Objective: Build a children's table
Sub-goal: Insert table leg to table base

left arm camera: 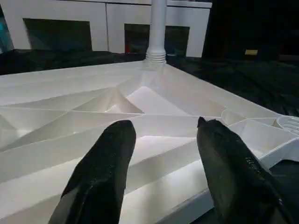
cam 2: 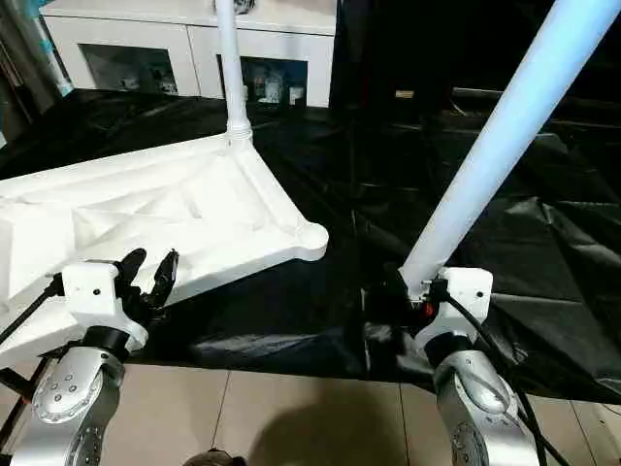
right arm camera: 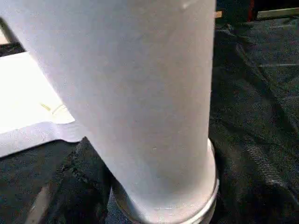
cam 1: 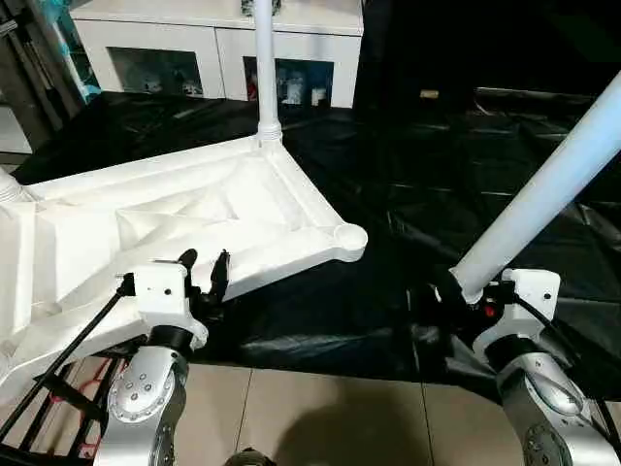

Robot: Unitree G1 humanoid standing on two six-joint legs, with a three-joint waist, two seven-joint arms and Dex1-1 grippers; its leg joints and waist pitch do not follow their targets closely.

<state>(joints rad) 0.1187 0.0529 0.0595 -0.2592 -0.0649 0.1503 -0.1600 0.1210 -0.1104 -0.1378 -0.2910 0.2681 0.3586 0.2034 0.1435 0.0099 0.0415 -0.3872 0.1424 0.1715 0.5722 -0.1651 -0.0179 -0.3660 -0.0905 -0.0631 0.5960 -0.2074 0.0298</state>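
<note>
The children's table top [cam 1: 243, 209] lies upside down on a black sheet, its ribbed underside facing up. One white leg [cam 1: 264, 58] stands upright in the far corner socket, and the base of another leg [cam 1: 8, 186] shows at the left edge. The near right corner socket [cam 1: 349, 236] is empty. My left gripper [cam 1: 204, 264] is open, its black fingers [left arm camera: 100, 172] spread just over the top's near rim. My right gripper [cam 1: 464, 287] is shut on the thick end of a loose leg [cam 1: 543, 184], which slants up and to the right, away from the top.
A white glass-door cabinet [cam 1: 213, 49] stands behind the table top. The black sheet [cam 1: 417, 194] covers the floor to the right. Beige floor tiles [cam 1: 320, 408] lie along the near side, between my arms.
</note>
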